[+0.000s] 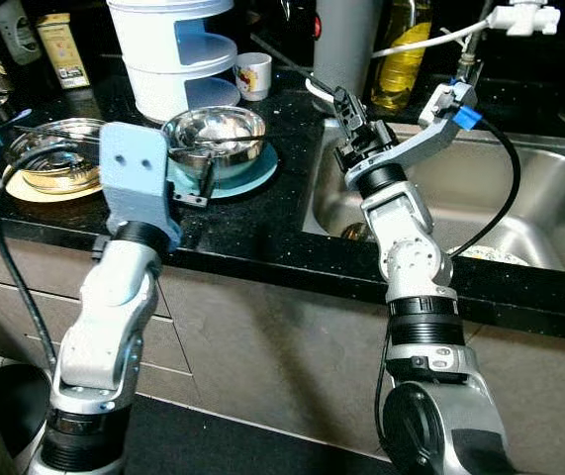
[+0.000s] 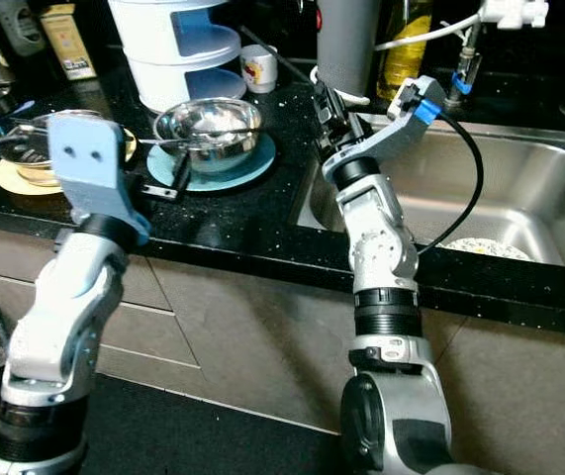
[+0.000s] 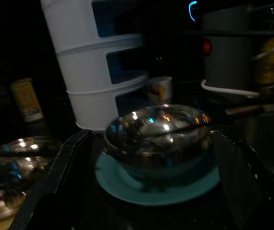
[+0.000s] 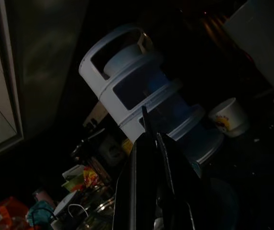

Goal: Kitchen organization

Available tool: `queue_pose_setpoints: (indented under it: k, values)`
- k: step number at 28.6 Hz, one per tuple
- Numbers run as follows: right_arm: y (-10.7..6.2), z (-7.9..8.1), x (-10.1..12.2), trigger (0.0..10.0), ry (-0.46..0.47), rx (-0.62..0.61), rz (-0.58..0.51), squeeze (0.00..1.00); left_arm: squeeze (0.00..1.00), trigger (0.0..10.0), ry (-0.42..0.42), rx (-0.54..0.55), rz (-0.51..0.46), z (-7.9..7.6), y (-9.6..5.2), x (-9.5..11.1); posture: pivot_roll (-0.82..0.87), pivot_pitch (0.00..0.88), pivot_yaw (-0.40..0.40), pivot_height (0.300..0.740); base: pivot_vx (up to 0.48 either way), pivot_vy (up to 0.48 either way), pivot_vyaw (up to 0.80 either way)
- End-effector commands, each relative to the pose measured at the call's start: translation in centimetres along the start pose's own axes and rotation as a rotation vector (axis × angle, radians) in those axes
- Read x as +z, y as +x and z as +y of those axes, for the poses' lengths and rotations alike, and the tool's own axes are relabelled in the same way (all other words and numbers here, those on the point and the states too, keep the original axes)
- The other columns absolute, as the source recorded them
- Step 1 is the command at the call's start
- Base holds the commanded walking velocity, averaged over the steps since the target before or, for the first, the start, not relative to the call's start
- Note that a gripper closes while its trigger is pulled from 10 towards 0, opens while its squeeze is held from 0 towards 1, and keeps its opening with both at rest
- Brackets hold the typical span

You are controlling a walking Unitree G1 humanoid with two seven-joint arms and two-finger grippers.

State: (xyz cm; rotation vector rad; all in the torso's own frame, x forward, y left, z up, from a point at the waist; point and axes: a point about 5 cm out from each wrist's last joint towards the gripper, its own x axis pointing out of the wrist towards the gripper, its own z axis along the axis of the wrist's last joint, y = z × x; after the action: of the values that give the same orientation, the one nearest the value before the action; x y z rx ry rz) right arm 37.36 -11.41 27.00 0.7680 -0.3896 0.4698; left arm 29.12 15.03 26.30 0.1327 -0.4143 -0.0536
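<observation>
Steel bowl (image 1: 215, 138) on teal plate (image 1: 252, 173), black countertop (image 1: 252, 223), beside sink (image 1: 519, 203). Left gripper (image 3: 146, 163) spread wide, flanking bowl. Right gripper (image 4: 151, 143) clenched on thin utensil (image 1: 287, 61) near sink's corner, toward white tiered container (image 1: 178, 49).

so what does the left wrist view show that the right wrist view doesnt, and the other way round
Left wrist view alone: the shiny steel bowl sitting on a teal round plate, another steel bowl on a yellow plate off to one side, and the left hand open, its black fingers flanking the steel bowl.

Right wrist view alone: the right hand with its fingers pressed together, and colourful clutter in the dark beyond.

Both share the white tiered plastic rack and the small white printed cup beside it.
</observation>
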Motion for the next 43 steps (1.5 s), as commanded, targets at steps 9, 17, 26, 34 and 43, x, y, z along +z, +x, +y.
queue_pose_setpoints:
  k: [9,17,26,34,43]
  values:
    - [-0.1,-0.6,1.1,10.0,-0.024,-0.030,-0.005,0.00,0.00,10.0,0.018,-0.027,-0.052,0.0,0.5,1.5,0.07,0.000,0.020,0.740,0.316,0.000,-0.29]
    - [-0.3,-1.0,2.1,10.0,-0.012,-0.034,-0.047,0.00,0.00,10.0,-0.003,-0.078,-0.067,-0.9,0.5,1.9,0.07,0.000,0.021,0.740,0.320,0.000,-0.70]
    - [-0.4,-1.6,2.6,10.0,-0.027,-0.051,-0.052,0.00,0.00,10.0,0.047,-0.311,-0.086,-3.6,-0.1,2.3,0.08,0.000,0.019,0.740,0.096,0.000,0.00]
    - [-0.4,-1.8,2.7,10.0,-0.037,-0.062,-0.046,0.00,0.00,10.0,0.288,-0.490,-0.073,-5.4,-1.0,1.8,0.08,0.000,0.017,0.740,0.000,0.000,0.00]
    - [-1.5,-3.1,2.8,10.0,-0.262,-0.092,0.067,0.00,0.00,10.0,0.603,-0.529,0.001,-2.7,-0.5,0.5,0.08,0.000,0.019,0.740,0.000,0.000,0.00]
